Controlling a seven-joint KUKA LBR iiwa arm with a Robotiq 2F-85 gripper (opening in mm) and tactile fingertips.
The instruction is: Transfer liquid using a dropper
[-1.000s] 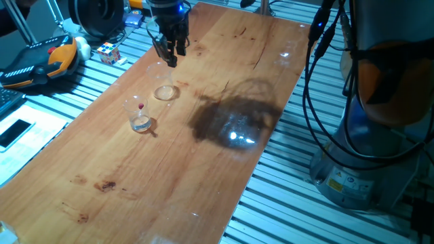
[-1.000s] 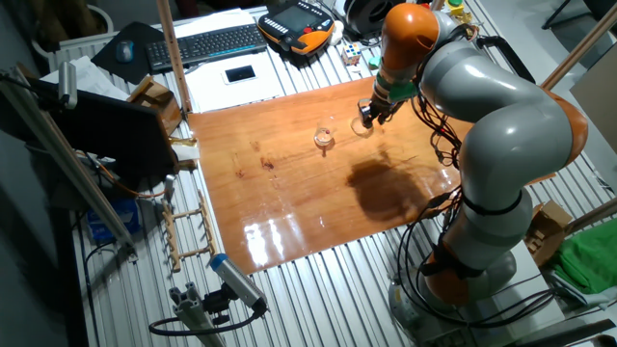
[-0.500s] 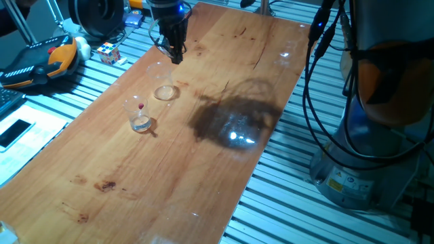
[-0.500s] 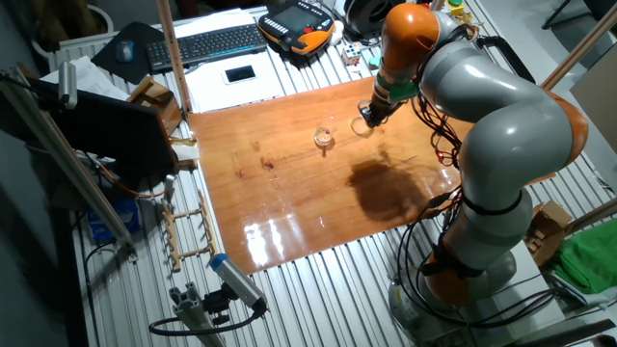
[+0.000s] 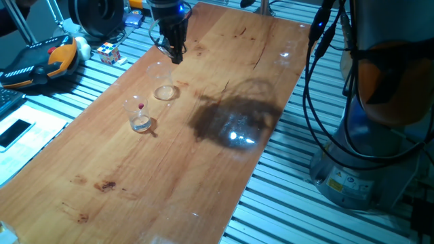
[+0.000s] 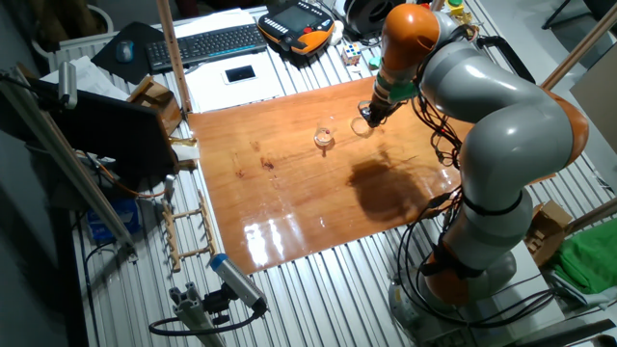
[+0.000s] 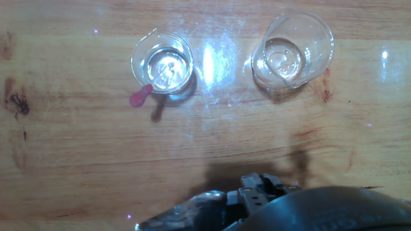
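The dropper stands in a small clear glass cup [image 5: 140,116], its red bulb [image 5: 140,106] at the rim. From the hand view the bulb [image 7: 139,97] leans over the cup's [image 7: 162,63] lower left edge, and the liquid [image 7: 166,69] glints faintly inside. A clear beaker stands just beyond the cup; it is the spouted glass [image 7: 292,50] on the right of the hand view. My gripper [image 5: 175,58] hangs above the table past the beaker, shut with nothing in it. It also shows at the hand view's bottom edge [image 7: 255,190] and beside the beaker [image 6: 365,116].
The wooden table [image 5: 203,156] ends in slatted metal on both long sides. A Rubik's cube [image 5: 108,52], an orange pendant [image 5: 41,61] and a phone [image 5: 15,132] lie off its left edge. Cables [image 5: 319,102] and the robot base [image 5: 380,135] stand to the right.
The gripper's fingers stood apart one second ago and have come together. Since half a second ago nothing else has moved. Cup, dropper and beaker are where they were.
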